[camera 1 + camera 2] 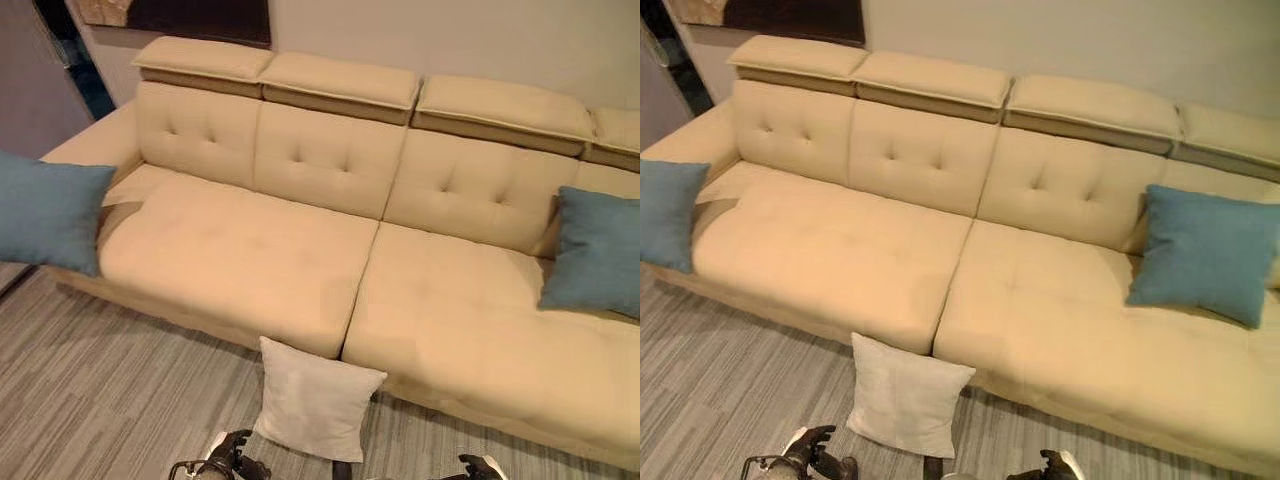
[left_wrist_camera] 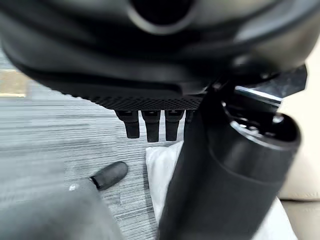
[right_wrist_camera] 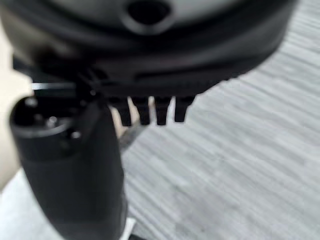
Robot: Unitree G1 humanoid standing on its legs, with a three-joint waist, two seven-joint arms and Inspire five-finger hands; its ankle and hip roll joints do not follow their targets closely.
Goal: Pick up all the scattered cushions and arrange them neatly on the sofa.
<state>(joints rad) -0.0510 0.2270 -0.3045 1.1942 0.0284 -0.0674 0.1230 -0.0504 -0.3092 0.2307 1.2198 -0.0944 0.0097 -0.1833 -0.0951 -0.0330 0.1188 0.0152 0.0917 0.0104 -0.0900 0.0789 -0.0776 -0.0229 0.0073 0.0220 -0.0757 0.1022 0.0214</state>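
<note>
Fingers (image 2: 150,125) of the left hand (image 1: 232,452) and right hand (image 1: 480,466) hang straight, holding nothing. Between them, the white cushion (image 1: 312,398) leans on the floor (image 1: 110,390) against the beige sofa (image 1: 250,250). Soft fabric could slip from a one-sided pinch and topple.

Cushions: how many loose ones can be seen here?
3: a teal fabric cushion at the sofa's left armrest, another teal cushion on the right seat, a white square cushion on the floor against the sofa front.

The left hand (image 2: 150,122) hangs with fingers straight; a white cushion (image 2: 162,172) lies just past them on the floor (image 2: 55,135).
</note>
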